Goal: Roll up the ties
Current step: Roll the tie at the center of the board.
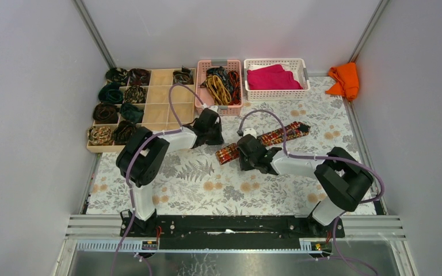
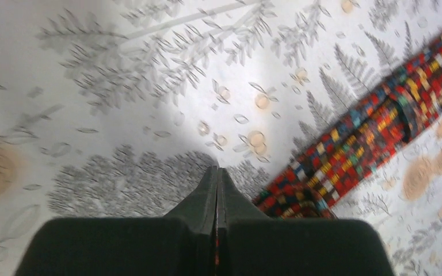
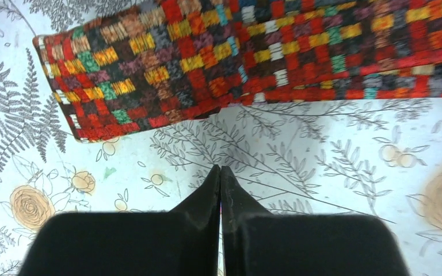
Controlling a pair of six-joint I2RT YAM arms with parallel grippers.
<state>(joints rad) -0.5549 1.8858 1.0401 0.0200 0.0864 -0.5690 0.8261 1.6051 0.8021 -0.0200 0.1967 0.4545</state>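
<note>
A red-orange-and-dark patterned tie [image 1: 276, 136] lies flat and diagonal on the floral tablecloth. It fills the top of the right wrist view [image 3: 265, 57] and runs along the right side of the left wrist view [image 2: 374, 138]. My left gripper [image 1: 214, 139] is shut and empty, its tips [image 2: 217, 170] over bare cloth just left of the tie's near end. My right gripper [image 1: 246, 160] is shut and empty, its tips [image 3: 220, 168] just on the near side of the tie, close to its squared end. More loose ties [image 1: 221, 86] fill the pink basket.
A wooden divided tray [image 1: 161, 95] at the back left holds several rolled ties [image 1: 115, 95]. A pink basket [image 1: 202, 86] and a white basket [image 1: 305, 75] with a magenta cloth [image 1: 271, 79] stand at the back. An orange cloth [image 1: 345, 79] lies at the back right corner.
</note>
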